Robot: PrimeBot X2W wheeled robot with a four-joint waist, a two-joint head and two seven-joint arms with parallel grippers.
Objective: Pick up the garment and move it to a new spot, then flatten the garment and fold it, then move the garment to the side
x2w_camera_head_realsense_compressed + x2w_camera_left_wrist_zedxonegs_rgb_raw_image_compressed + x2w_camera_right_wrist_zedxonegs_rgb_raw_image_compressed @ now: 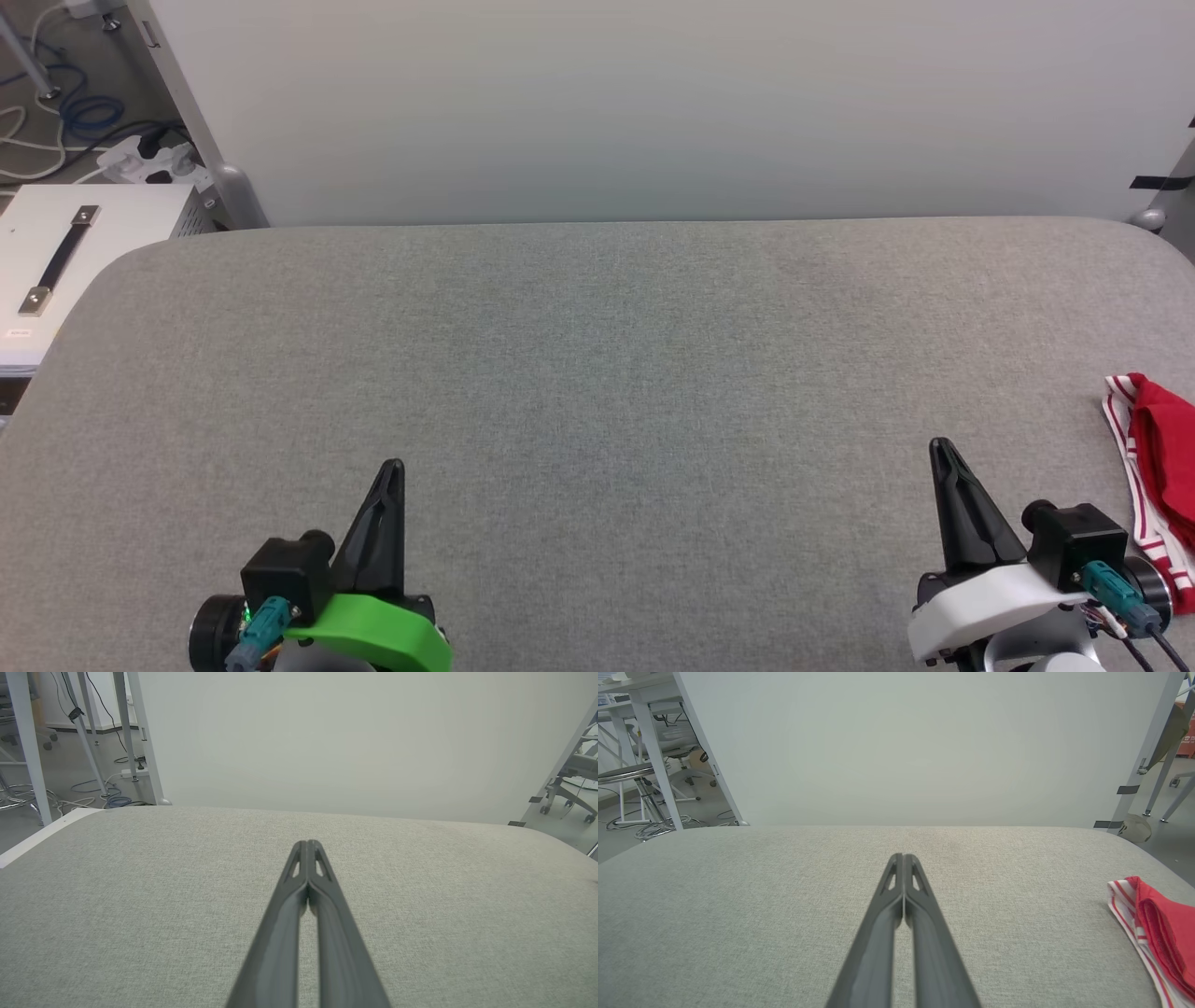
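Off to the outer side of the right gripper (939, 454), near its wrist but apart from its fingers, the garment (1160, 467) lies on the grey padded table (597, 355). What I can see of it is a red fold with red-and-white striped trim along the edge that faces the gripper. The rest runs past the edge of the head view, so I can't tell how it is laid out. Nothing is touching it.

The right gripper has its two long dark fingers pressed together all the way to the tips, with nothing between them. It points across the bare cloth toward the pale wall panel (653, 103) at the far side.

The left gripper (393, 469), well apart from the right one and level with it, is pinched tight in the same way and is also empty. There is only plain grey fabric ahead of it and to either side. Neither pair of fingertips rests on the cloth; both are well above it.

Beyond the left gripper, out past its outer side, a white case (65, 252) with a black handle stands just beside the table's rounded corner. Farther on, loose cables (56, 121) lie on the floor.
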